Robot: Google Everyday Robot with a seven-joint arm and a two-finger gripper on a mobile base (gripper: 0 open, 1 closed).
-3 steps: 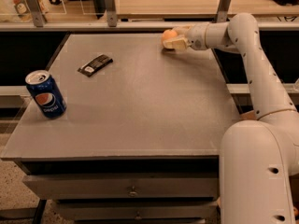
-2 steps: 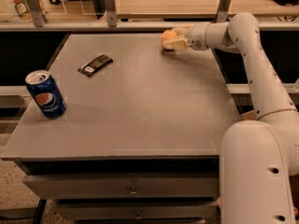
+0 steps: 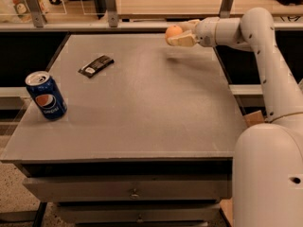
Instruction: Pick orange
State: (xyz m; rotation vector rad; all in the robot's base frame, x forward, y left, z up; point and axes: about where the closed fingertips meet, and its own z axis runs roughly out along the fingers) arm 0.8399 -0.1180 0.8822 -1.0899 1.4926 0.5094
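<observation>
The orange (image 3: 173, 31) is a small round orange fruit held between the fingers of my gripper (image 3: 179, 34) at the far right of the grey table (image 3: 156, 108). It hangs clear above the table top, with its shadow on the surface below. The gripper is shut on the orange. My white arm (image 3: 265, 56) reaches in from the right side.
A blue Pepsi can (image 3: 46, 96) stands upright near the table's left front edge. A flat black wrapped bar (image 3: 95, 65) lies at the left back. A wooden shelf with metal posts (image 3: 111, 6) runs behind the table. My white base (image 3: 267, 174) is at the lower right.
My gripper has lifted the orange up off the table and a little toward the back.
</observation>
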